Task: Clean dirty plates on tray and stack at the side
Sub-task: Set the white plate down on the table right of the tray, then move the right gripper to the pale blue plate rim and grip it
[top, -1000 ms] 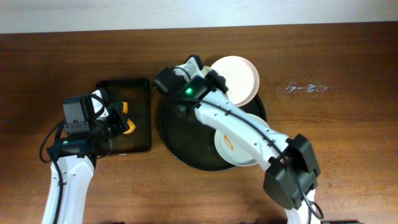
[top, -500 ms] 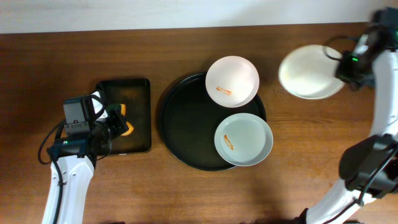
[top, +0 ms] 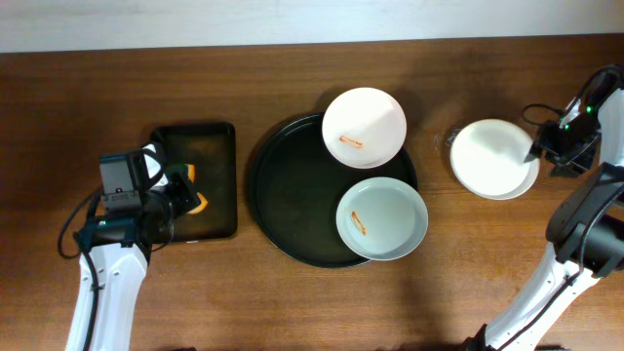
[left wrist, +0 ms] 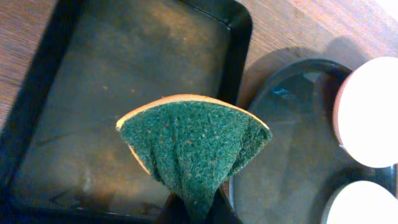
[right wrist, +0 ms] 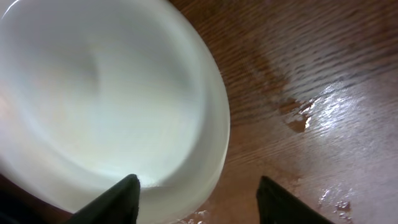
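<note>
My right pincer [top: 539, 152] stands open at the right rim of the white plate [top: 492, 158], one finger over the plate and the other over bare tabletop [right wrist: 323, 74], gripping nothing. The plate lies flat on the tabletop, right of the round tray [top: 292, 195]. Half a second ago it was farther back, in the pincer's hold. My left pincer [left wrist: 196, 214] is clamped on the sponge [left wrist: 193, 146].

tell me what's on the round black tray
Two smeared plates: a white plate at its far rim and a grey-green plate at its near right rim. The rest of the tray floor is bare.
</note>
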